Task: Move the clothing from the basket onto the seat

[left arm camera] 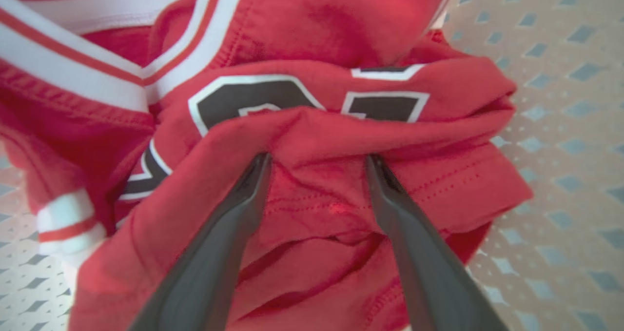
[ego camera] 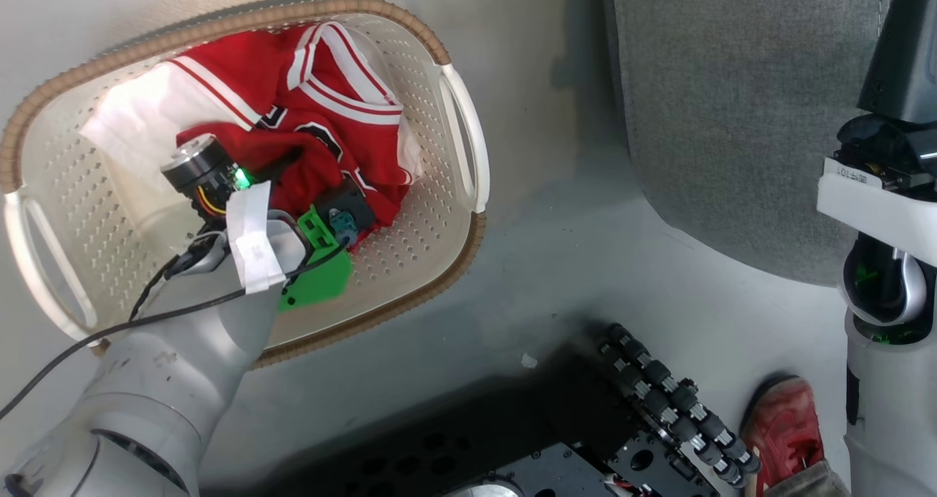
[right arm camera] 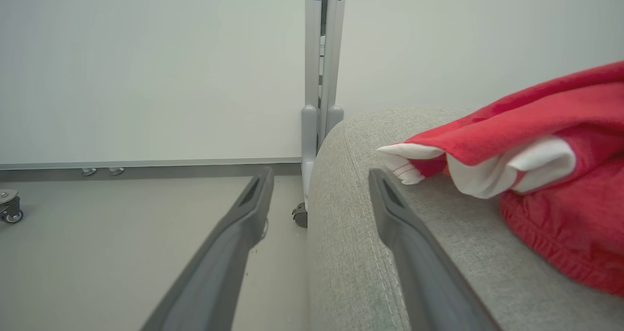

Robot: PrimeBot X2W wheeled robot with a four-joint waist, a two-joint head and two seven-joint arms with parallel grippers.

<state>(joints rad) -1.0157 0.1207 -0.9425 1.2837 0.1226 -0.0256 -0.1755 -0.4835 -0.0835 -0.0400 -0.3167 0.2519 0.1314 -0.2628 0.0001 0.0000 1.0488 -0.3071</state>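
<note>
Jersey (ego camera: 322, 138): red, with white striped trim and black-and-white lettering; crumpled inside the basket, bunched toward its 1 o'clock side in the head view, white panel spread toward 9 o'clock.
Basket (ego camera: 432, 263): cream perforated plastic, brown woven-look rim, white side handles; standing on the floor at 10 o'clock of the head view, well apart from the seat.
Left claw (left arm camera: 318, 159): open, jaws spread wide; both tips pressed against a raised fold of the jersey, a ridge of fabric between them, not closed on it; lettering just past the tips at 12 o'clock in the left wrist view.
Left arm (ego camera: 183, 336): pale, reaching from 7 o'clock into the basket; wrist covering the fingers in the head view.
Seat (ego camera: 732, 116): grey woven cushion with stitched seam, at 2 o'clock of the head view.
Second garment (right arm camera: 560, 107): red with white panels; lying on the seat, at 3 o'clock of the right wrist view.
Right claw (right arm camera: 320, 174): open and empty; hanging at the seat's rounded edge, one finger (right arm camera: 419, 253) over the cushion, the other over the floor; near the second garment, not touching.
Right arm (ego camera: 886, 211): along the 3 o'clock edge of the head view, beside the seat.
Floor (ego camera: 571, 263): pale grey.
Shoe (ego camera: 783, 424): red, on a person's foot at 5 o'clock of the head view, just beside the robot's black base (ego camera: 556, 468).
Backdrop: white wall panel (right arm camera: 146, 68) and grey post (right arm camera: 319, 77) at 12 o'clock of the right wrist view.
</note>
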